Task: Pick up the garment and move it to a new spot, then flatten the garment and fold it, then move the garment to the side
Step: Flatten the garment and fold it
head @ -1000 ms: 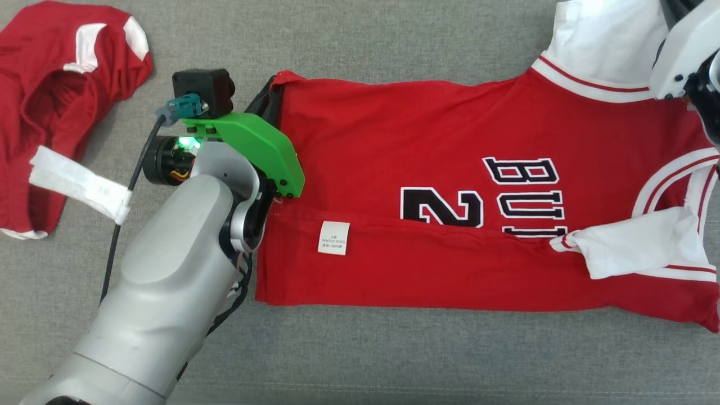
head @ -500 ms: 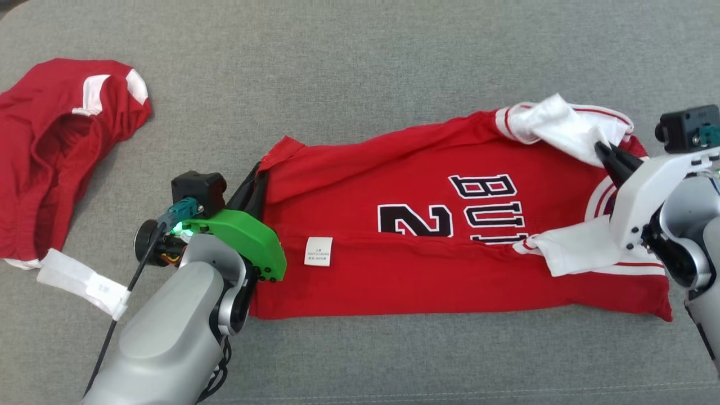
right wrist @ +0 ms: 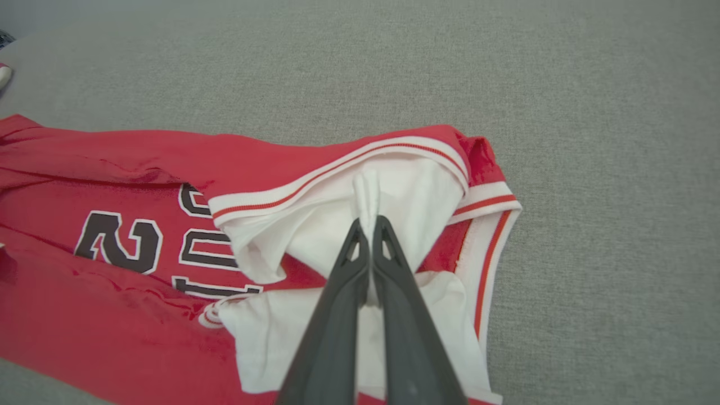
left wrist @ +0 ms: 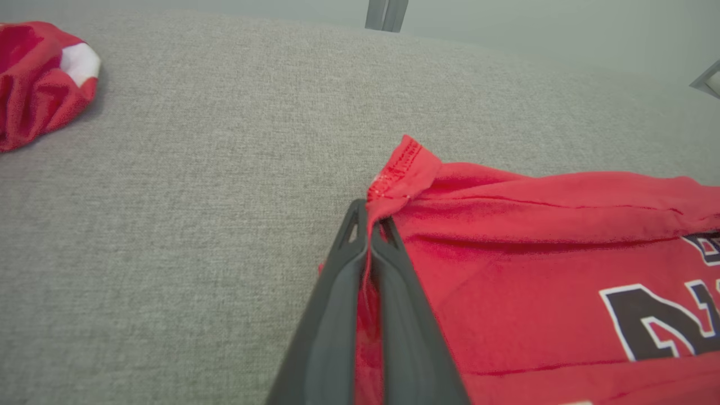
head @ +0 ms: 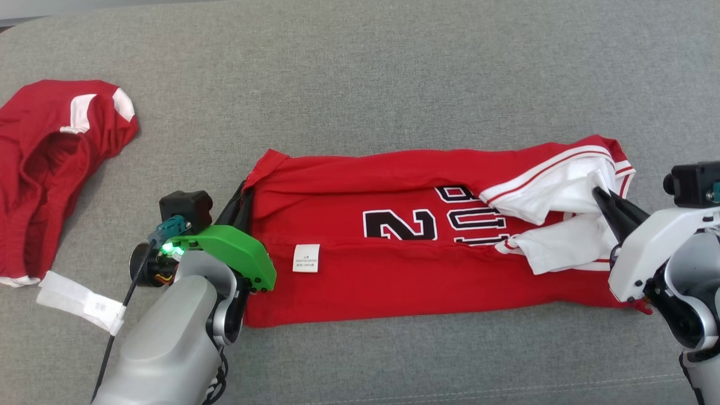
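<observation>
Left hand (left wrist: 370, 218) clamping hem (left wrist: 406, 160), red jersey (head: 394, 292) folded lengthwise, sleeves (head: 562, 247) rumpled

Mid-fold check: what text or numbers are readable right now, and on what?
"2": on the red jersey.
"U": beside it; neighbouring letters partly hidden under the red folded-over edges.
Print on the jersey's white tag: too small to read.
Print on the white band by the other red garment: too small.

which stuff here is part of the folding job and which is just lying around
In the job:
- red jersey
- left gripper, shut on its hem corner
- right gripper, shut on its white fabric

Lying about:
- crumpled red garment
- white strip by it
</observation>
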